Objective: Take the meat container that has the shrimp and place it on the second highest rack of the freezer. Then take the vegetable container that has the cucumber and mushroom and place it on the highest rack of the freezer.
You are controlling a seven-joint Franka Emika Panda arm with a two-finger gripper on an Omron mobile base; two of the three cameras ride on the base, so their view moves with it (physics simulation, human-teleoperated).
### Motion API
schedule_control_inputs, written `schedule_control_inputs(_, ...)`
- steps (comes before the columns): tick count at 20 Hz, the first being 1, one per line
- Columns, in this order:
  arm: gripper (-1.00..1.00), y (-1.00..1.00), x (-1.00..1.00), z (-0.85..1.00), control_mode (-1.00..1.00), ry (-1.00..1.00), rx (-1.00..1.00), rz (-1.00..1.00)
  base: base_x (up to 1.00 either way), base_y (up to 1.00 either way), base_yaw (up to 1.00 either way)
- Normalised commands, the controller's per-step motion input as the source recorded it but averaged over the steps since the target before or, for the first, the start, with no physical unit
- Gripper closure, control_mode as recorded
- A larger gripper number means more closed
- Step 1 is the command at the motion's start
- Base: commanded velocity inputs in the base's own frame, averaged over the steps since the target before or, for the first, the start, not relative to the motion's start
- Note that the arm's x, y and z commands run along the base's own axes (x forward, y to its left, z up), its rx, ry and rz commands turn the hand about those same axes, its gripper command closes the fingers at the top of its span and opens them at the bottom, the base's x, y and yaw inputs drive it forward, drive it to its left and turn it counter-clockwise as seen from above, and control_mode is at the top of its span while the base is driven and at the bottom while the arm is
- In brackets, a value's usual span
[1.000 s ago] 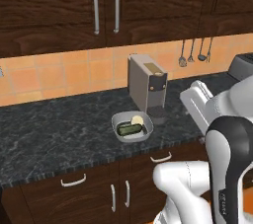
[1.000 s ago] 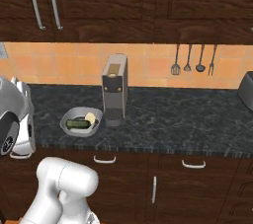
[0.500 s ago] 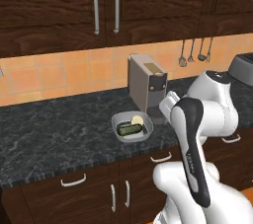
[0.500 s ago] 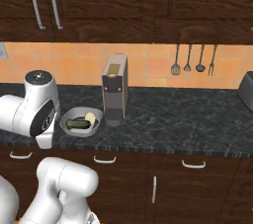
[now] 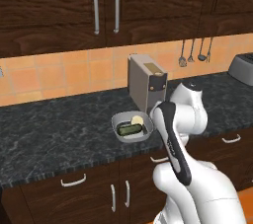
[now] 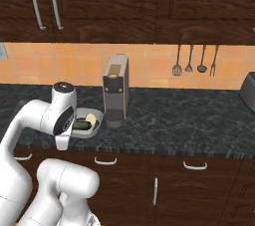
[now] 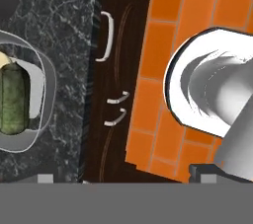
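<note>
near the front edge of the counter, just left of the coffee machine, sits the vegetable container: a shallow grey tray with a dark green cucumber and a pale piece i take for the mushroom behind it. the hand view has it at the left side, by the counter's front edge, with the cupboard doors below.

tool: the fingertips are the two small grey stubs at the bottom of the hand view, set as far apart as they go, nothing between them. it's beside the tray, not over it.

handling guess: thin rigid tray, light, smooth walls so probably slippery. contents are loose and would roll if it tips. i'd pinch one rim wall, one finger inside and one outside, on the side clear of the cucumber, and keep it level.

hard to read: the arm covers the tray's right rim in the left base view, and in the right base view the wrist hides its left part. tray is cut by the frame edge in the hand view. shrimp container and freezer: can't place either.
</note>
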Motion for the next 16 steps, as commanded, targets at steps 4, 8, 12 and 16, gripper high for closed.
schedule_control_inputs(4, -1.0, 0.13, 0.7, -0.21, -1.0, 0.02, 0.0, 0.0, 0.0, 0.0, 0.0)
schedule_control_inputs(8, -1.0, 0.19, 0.49, -0.41, -1.0, 0.03, 0.0, 0.0, 0.0, 0.0, 0.0)
schedule_control_inputs(12, -1.0, 0.0, 0.23, -0.4, -1.0, 0.0, 0.0, 0.0, 0.0, 0.0, 0.0)
schedule_control_inputs(16, -1.0, 0.0, 0.42, -0.34, -1.0, 0.03, -0.02, -0.02, 0.0, 0.0, 0.0)
